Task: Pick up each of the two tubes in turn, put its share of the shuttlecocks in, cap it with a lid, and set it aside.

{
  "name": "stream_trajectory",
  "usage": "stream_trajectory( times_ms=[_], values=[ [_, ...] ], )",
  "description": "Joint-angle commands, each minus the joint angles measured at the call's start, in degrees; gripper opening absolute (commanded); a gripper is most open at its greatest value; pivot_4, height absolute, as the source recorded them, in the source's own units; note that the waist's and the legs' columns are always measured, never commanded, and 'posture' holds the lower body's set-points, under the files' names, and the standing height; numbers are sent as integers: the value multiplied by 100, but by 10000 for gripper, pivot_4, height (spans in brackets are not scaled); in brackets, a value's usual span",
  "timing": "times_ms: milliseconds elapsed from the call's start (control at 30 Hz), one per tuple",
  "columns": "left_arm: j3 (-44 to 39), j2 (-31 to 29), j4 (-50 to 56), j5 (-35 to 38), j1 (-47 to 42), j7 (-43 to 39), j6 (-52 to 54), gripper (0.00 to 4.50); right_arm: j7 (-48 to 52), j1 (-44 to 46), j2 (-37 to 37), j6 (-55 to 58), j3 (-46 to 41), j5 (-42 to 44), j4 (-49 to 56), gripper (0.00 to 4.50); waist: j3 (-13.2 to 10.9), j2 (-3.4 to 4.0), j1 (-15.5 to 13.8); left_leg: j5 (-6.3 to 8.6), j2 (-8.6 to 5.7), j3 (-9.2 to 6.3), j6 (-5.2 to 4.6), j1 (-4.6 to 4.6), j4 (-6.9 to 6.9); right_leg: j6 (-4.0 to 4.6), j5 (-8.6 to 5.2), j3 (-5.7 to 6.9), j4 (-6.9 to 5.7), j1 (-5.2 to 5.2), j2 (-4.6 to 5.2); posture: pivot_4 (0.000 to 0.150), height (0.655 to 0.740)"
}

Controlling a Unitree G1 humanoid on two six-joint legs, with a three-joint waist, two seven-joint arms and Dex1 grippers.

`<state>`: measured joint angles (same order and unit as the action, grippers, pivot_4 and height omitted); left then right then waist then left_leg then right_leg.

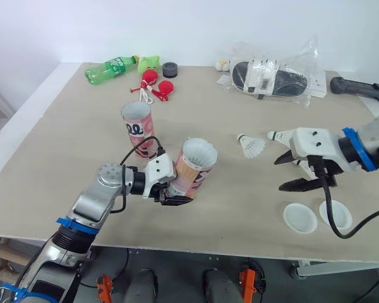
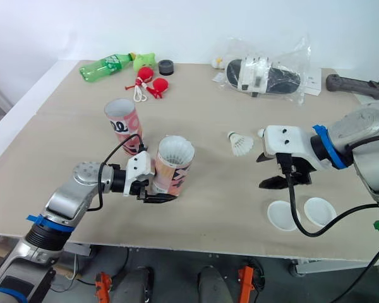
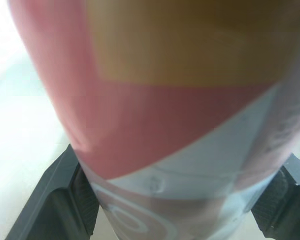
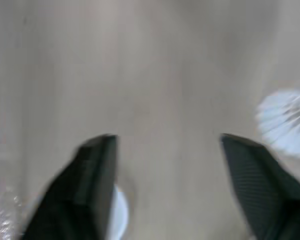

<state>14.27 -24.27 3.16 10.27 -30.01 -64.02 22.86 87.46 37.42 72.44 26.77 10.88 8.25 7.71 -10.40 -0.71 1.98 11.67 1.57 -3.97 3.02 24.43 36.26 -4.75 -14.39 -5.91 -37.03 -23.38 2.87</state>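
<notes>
The left end effector (image 1: 179, 196) is clamped on a pink, orange and white cardboard tube (image 1: 192, 169), with its two black fingers (image 3: 65, 200) pressed against opposite sides of the lower part. This held tube is tilted, and its open white-lined mouth is turned up and toward the robot's right (whether its base touches the beige counter (image 1: 63, 145) I cannot tell). A second cardboard tube (image 1: 138, 129) with the same pink and white print stands upright on the counter just behind and to the left, open end up.

The right end effector (image 1: 295, 172) is spread wide and holds nothing. It sits low over the counter on the robot's right. A white feathered shuttlecock (image 1: 251, 146) lies on the counter just to its left, and its feathers show at the edge of the right wrist view. A second shuttlecock's cork end (image 1: 273, 135) peeks out beside the end effector's white housing, with the rest hidden. Two round white plastic lids (image 1: 300, 217) lie side by side near the counter's front edge, just in front of the right end effector.

Along the far edge are a green plastic bottle (image 1: 110, 69), a black ring (image 1: 170, 69), some red toys (image 1: 156, 85), a clear plastic bag holding a black and white slipper (image 1: 268, 77), and a black handle-shaped device (image 1: 360, 88).
</notes>
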Motion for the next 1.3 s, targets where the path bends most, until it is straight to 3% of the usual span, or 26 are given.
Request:
stream_trajectory(
  times_ms=[33, 500, 867, 1300],
  values=[
    [-111, 185, -50, 187, -96, 156, -238, 32512, 49, -45, 249, -441, -72, -331, -330, 44717, -4, 0, 13, 0, 0, 0, 0, 0, 1, 1, 1, 0, 0, 0, 0, 1500, 7400],
    [-143, 1175, -1316, 138, 304, 801, -1875, 32512, 220, 87, -2, -1090, 704, -1408, -1335, 44717, -11, 12, 20, -6, -1, 1, 9, -10, 6, 2, 11, -3, -5, 9, -1, 1500, 7400],
    [98, 1248, -2085, -142, 489, 728, -2459, 32512, 408, 276, -332, -1100, 899, -1567, -1441, 44717, -8, 19, 22, -9, -2, 0, 15, -21, 8, 4, 15, -3, -8, 20, -1, 1500, 7400],
    [102, 1255, -2148, -157, 497, 737, -2517, 32512, 324, -161, -546, -1294, 1083, -1747, -1507, 44717, 0, 31, 23, -12, -2, -1, 17, -39, 10, 3, 20, -4, -11, 36, -2, 1500, 7400]
  ],
)
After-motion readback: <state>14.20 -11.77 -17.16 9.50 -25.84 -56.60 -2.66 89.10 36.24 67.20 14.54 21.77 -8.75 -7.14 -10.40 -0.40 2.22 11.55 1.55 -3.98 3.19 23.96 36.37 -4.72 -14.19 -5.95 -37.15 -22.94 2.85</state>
